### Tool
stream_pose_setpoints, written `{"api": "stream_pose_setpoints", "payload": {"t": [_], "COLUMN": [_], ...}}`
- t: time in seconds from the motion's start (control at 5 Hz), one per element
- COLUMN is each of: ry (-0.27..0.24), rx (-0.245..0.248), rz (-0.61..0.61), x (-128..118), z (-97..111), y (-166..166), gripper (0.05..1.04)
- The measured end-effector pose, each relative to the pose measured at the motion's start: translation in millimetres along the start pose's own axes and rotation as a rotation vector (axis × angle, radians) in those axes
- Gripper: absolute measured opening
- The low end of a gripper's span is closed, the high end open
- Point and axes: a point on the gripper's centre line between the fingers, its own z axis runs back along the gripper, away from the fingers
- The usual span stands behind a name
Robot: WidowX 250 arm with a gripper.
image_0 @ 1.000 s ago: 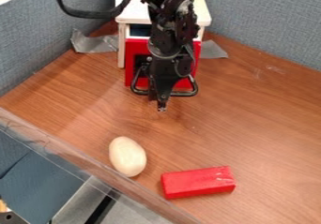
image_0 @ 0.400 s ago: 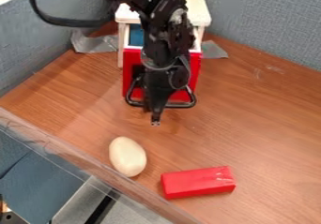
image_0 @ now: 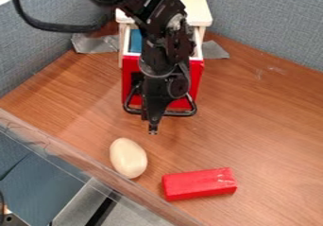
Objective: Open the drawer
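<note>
Red-fronted wooden drawer (image_0: 129,73), partly open
Black end effector (image_0: 152,128) at black loop handle (image_0: 182,113), probably for pulling; can't tell opening or grip.

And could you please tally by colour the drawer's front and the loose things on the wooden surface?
Red: 2 (drawer front, rectangular block)
Cream: 1 (egg-shaped object)
Total: 3

Arm (image_0: 165,40) bent, reaching in over the counter's (image_0: 252,130) back edge — wrist (image_0: 165,73) sloping steeply — claw (image_0: 152,128) hanging tip down, well in from that edge.
</note>
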Motion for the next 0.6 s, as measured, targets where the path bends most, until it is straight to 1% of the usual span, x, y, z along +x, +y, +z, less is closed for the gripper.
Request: {"api": "stream_pose_setpoints", "payload": {"t": [0.2,0.6], "ry": [-0.004,-0.005], "rx": [-0.006,-0.016], "rz": [-0.015,-0.023], "x": [-0.3,2.0], "z": [-3.4,-3.8], "y": [-7.1,-14.1], "gripper": [0.091,0.091]}}
